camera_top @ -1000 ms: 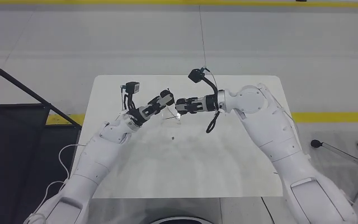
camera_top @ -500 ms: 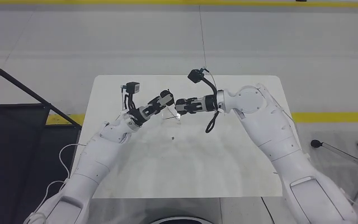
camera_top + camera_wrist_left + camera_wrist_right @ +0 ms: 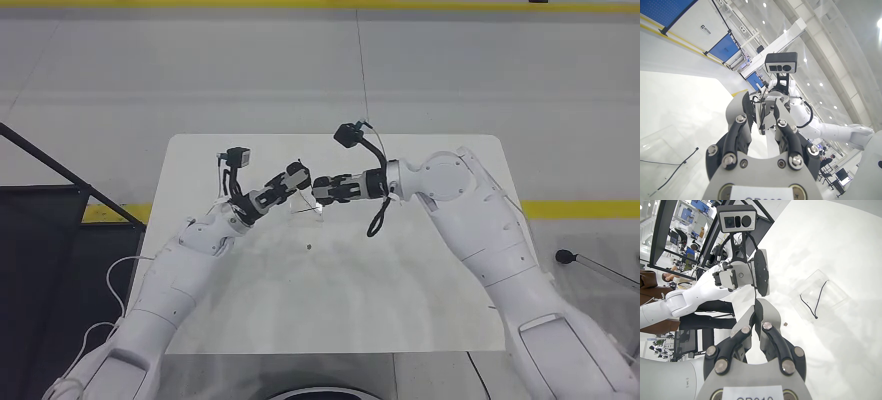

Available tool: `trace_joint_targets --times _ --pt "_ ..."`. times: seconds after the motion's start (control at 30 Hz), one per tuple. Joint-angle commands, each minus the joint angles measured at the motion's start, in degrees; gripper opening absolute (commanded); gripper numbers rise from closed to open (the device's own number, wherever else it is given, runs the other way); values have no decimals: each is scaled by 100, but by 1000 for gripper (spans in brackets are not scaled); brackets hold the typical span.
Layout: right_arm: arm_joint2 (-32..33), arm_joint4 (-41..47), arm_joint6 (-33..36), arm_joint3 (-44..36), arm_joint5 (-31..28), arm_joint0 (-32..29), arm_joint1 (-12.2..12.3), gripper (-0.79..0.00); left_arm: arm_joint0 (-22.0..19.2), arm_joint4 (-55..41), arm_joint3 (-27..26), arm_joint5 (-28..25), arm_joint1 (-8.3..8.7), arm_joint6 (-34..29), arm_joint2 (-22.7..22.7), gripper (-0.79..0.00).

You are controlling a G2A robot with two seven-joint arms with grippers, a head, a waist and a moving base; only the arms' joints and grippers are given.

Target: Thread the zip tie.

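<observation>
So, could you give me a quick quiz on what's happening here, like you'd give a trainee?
1. Which gripper pinches the tie?
A) left gripper
B) right gripper
C) neither
2. True or false: a spare tie lies in the clear tray on the table.
3. Fill in: the left gripper's jaws stand ____.
Key: 1 B; 2 true; 3 open.
</observation>
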Motion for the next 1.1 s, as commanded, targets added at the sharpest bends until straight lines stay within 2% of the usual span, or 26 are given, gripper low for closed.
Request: trace_joint_targets --times 0.0,0.33,0.4,0.53,0.63,0.77,1.07 --pt "-11 7 10 10 0 9 -3 -785 -11 9 9 13 -8 21 8 -462" --pt "-39 43 12 73 -7 34 -8 -785 -51 115 50 25 -36 96 31 -570" --pt "-40 47 4 82 -8 35 -7 -785 -54 122 51 19 -39 86 37 -699" --pt "-48 49 8 87 -17 41 -7 -785 -56 110 65 25 -44 77 37 -723" --pt "-56 51 15 91 -26 46 -7 -785 -57 127 75 19 -45 100 24 -785" --pt "-67 58 28 97 -27 52 -7 -785 -48 144 74 28 -47 145 6 -711" --pt "-93 56 57 96 -28 61 -6 -785 -41 167 54 27 -56 165 -3 -665"
